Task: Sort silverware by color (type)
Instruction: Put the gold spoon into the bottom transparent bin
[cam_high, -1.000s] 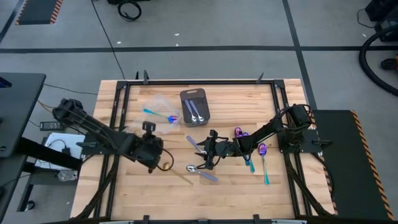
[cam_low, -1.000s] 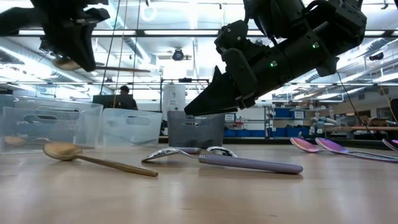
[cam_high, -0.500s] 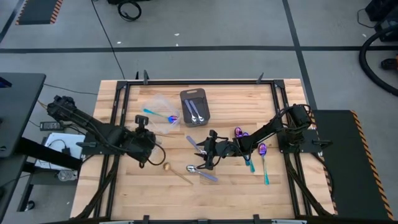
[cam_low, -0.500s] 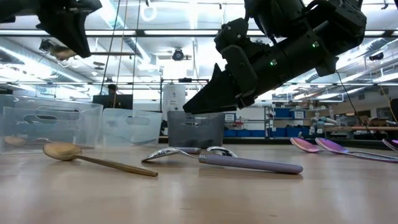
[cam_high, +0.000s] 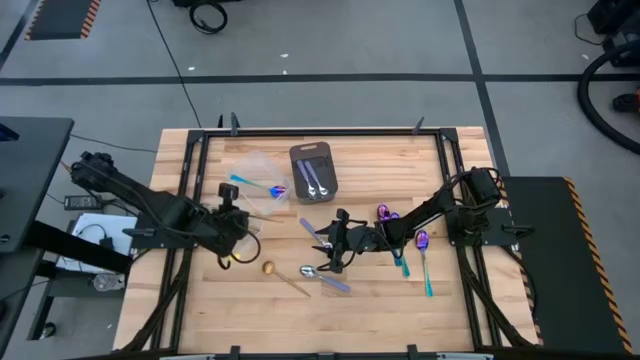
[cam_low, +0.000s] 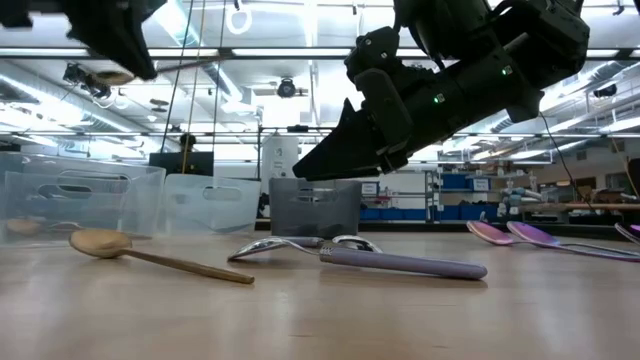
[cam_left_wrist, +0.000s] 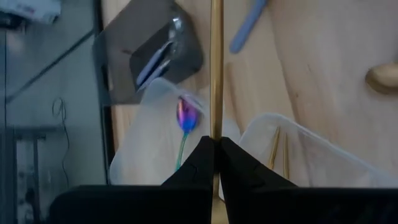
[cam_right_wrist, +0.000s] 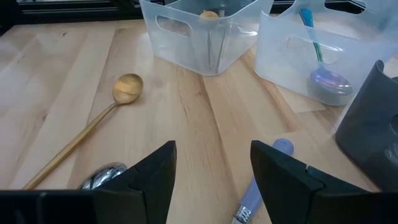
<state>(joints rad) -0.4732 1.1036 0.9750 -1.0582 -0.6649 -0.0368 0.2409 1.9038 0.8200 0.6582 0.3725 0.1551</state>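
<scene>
Silverware is spread over the tabletop around the dark grey tray, which already holds silver spoons. One gold spoon is in the air, pinched at its handle between the pressed-together fingers of the left tool, above the clear tubs that stand just beside the tray. The tub nearer to the tray holds an iridescent spoon with a teal handle; the other one holds something gold.

A second gold spoon lies flat on the wood, in front of the tubs. Near it lie two lilac-handled silver spoons, apart from each other. The right tool hovers over these two with its fingers spread and holds nothing. More purple-bowled spoons lie well apart from the tray, under and beside the right arm.

In my judgement these pieces are light, stiff and thin, with a polished surface that can slip or turn between the fingers. A spoon lying flat gives little height to grip, so the best place to take hold is probably across the narrow handle, near its middle, where it balances. The bowl is rounded and would slide out. The two lilac-handled pieces should not move together when one is lifted.
</scene>
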